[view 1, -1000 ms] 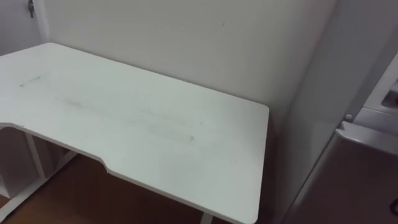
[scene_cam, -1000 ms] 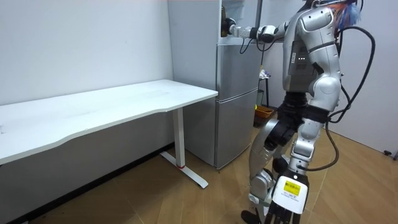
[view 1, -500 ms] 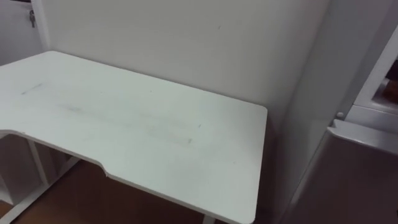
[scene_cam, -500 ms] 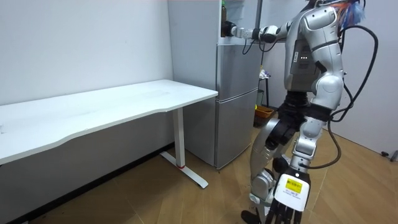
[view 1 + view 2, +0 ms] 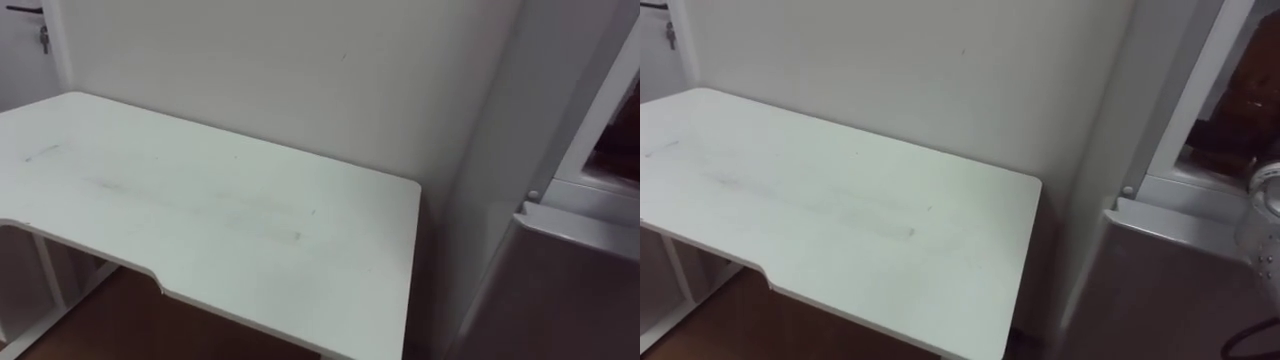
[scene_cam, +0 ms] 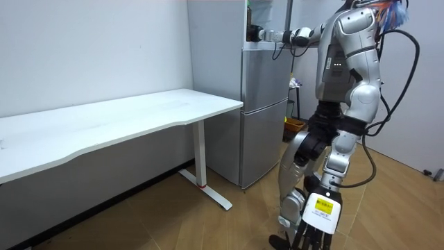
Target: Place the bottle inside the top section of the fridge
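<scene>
Bottle (image 5: 1265,215) at right robot hand (image 6: 255,32)

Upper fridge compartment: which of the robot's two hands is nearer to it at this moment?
Right. The right hand is held high at the front of the upper fridge compartment. The left hand hangs low at the robot's side, far below it.

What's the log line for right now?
robot: standing at fridge | right hand: raised at open upper compartment | bottle: cannot tell | table: on robot's left
</scene>
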